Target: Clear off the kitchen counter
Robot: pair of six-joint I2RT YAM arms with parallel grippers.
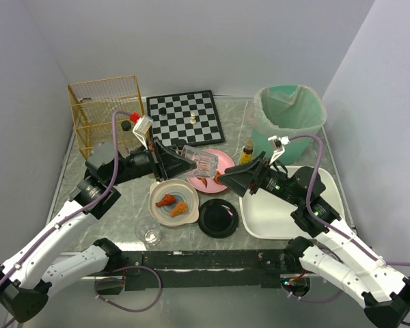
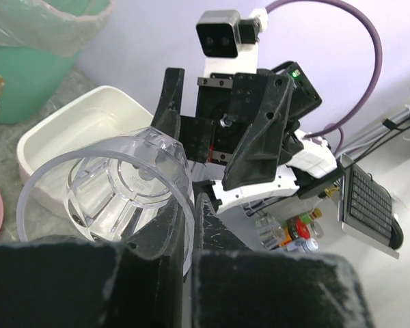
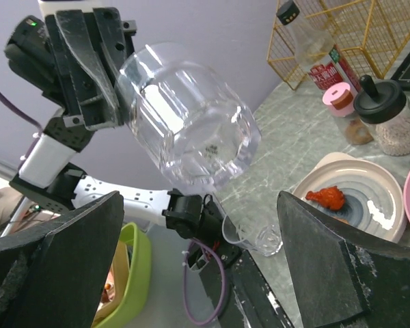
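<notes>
- left hand [image 1: 178, 158] pinched shut on glass [image 1: 199, 162] rim, holding it sideways above plate [image 1: 223, 161]
- right hand [image 1: 227, 179] spread wide, empty, facing glass
- surface [image 1: 123, 208] lies under both arms

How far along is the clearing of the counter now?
Done: nothing shows yet; the white tray is bare. In hand: the left gripper pinches a clear glass by its rim, before the open right gripper. Left on the counter: cream plate with chicken, black plate, pink plate, small cup, bottle.
</notes>
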